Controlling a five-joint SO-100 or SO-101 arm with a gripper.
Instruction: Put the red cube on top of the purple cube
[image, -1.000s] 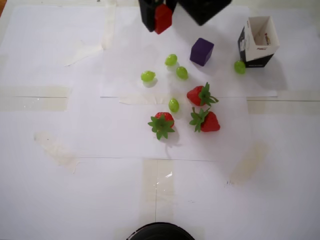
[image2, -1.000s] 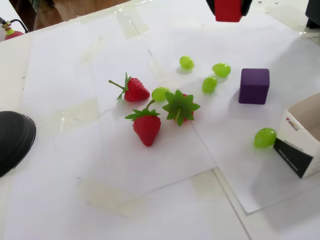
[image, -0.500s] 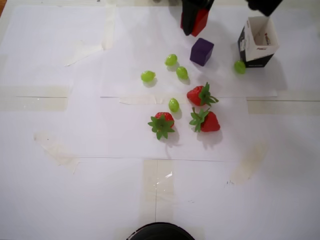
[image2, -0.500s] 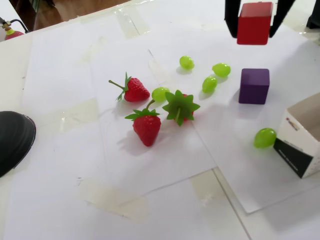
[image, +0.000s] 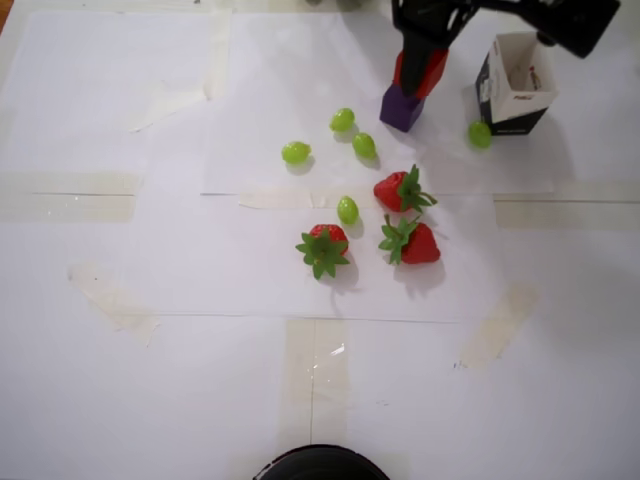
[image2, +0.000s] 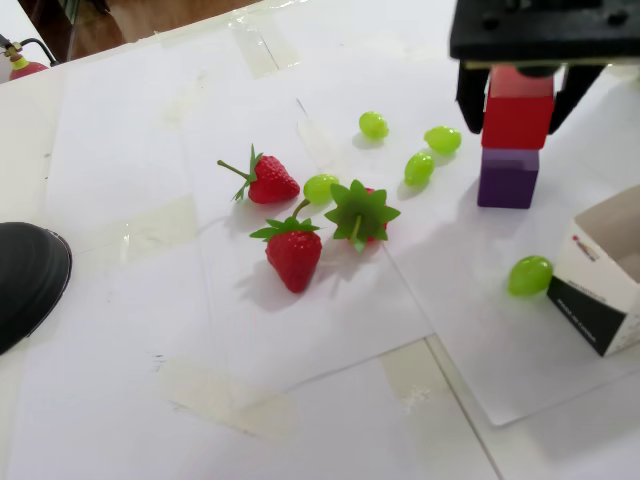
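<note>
White paper covered the table (image2: 150, 400). Gripper (image2: 518, 118) was clamped on the red cube (image2: 517, 112), which hung just above the purple cube (image2: 507, 178), far right in the fixed view.

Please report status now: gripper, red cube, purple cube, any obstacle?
Gripper shut on red cube. Red cube directly over purple cube, not yet touching, not released. Grapes, strawberries, carton clear of cubes.

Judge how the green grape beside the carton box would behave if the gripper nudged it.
The green grape looks rounded and smooth, so it would probably roll rather than slide. It likely weighs little, and its glossy skin may slip between fingers.
</note>
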